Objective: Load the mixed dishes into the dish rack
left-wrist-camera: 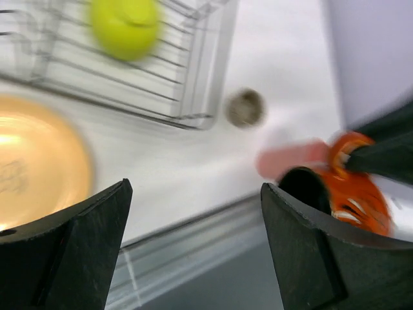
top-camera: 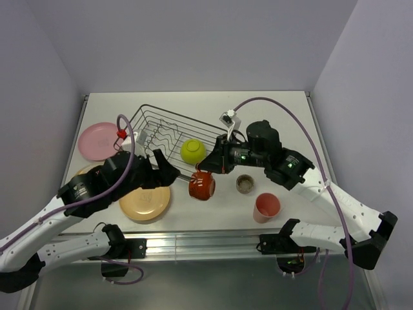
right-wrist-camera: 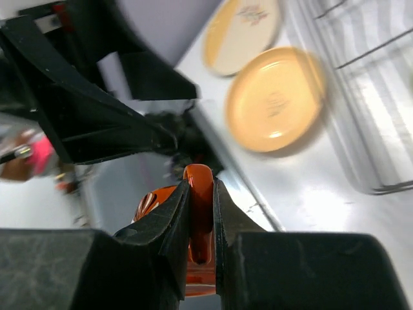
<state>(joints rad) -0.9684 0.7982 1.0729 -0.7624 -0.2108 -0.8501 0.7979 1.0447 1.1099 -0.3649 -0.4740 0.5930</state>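
Nearest to us stand the one salmon-pink tumbler [top-camera: 267, 206] on the right and the tan-orange plate [top-camera: 145, 202] on the left. Just behind them, the right gripper [right-wrist-camera: 200, 219] has its fingers pressed together on a thin red part of the single red mug [top-camera: 202, 186]; handle or rim, we cannot tell. The left gripper [left-wrist-camera: 193, 252] is beside the mug, fingers wide apart, nothing between them. The one grey-beige cup [top-camera: 245, 184] sits right of the mug. The cream plate [top-camera: 82, 172] is half hidden under the left arm, and the pink plate [top-camera: 97, 141] is farther; we count three plates, all outside. The dish rack [top-camera: 161, 132] lies just far-left of the mug, so we judge the right arm needs only a short move that way. The one lime-green bowl [top-camera: 193, 150] sits in its right half.
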